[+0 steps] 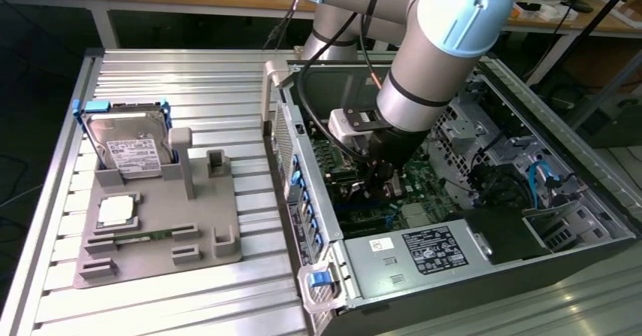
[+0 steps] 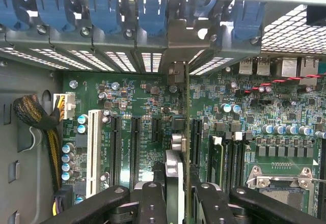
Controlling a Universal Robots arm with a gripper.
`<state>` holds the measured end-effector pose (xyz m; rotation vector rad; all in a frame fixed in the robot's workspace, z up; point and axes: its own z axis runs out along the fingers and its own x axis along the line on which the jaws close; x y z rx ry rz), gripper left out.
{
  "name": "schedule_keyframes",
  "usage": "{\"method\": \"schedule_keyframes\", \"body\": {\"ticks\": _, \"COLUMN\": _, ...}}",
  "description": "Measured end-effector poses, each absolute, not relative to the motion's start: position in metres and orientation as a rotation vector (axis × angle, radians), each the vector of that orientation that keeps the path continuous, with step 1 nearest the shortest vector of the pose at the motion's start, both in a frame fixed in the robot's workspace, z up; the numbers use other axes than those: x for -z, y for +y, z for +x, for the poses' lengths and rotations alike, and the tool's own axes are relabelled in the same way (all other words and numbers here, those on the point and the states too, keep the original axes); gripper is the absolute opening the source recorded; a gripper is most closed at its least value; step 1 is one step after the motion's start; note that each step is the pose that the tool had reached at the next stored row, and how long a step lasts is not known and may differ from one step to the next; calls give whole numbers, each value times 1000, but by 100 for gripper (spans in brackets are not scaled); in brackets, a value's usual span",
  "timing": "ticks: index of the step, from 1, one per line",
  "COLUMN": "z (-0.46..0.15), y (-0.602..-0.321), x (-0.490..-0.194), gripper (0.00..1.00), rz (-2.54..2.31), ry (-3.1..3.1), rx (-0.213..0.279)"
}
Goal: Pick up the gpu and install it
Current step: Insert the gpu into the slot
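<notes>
My gripper (image 1: 381,180) reaches down inside the open computer case (image 1: 602,223), above the green motherboard (image 1: 422,182). In the wrist view the gripper (image 2: 181,196) is shut on the gpu (image 2: 186,132), a thin card seen edge-on between the black fingers (image 2: 150,198). The card stands upright over the motherboard (image 2: 254,112), alongside the black expansion slots (image 2: 135,147). Its silver bracket end (image 2: 175,74) sits at the case's rear slot openings under the blue clips (image 2: 153,10). Whether the card's edge is seated in a slot I cannot tell.
On the exterior view's left a grey fixture (image 1: 150,238) holds a silver hard drive (image 1: 128,144), a processor chip (image 1: 116,212) and a narrow green memory stick (image 1: 140,236). The power supply (image 1: 431,249) lies at the case's near end. Cables (image 2: 35,117) hang by the board.
</notes>
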<state>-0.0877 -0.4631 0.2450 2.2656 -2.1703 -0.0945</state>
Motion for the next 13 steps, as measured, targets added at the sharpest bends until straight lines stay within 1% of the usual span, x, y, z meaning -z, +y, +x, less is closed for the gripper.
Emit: {"method": "schedule_keyframes", "body": {"ticks": 13, "z": -88, "y": -463, "x": -248, "gripper": 27, "rz": 2266, "ry": -2171, "rx": 94}}
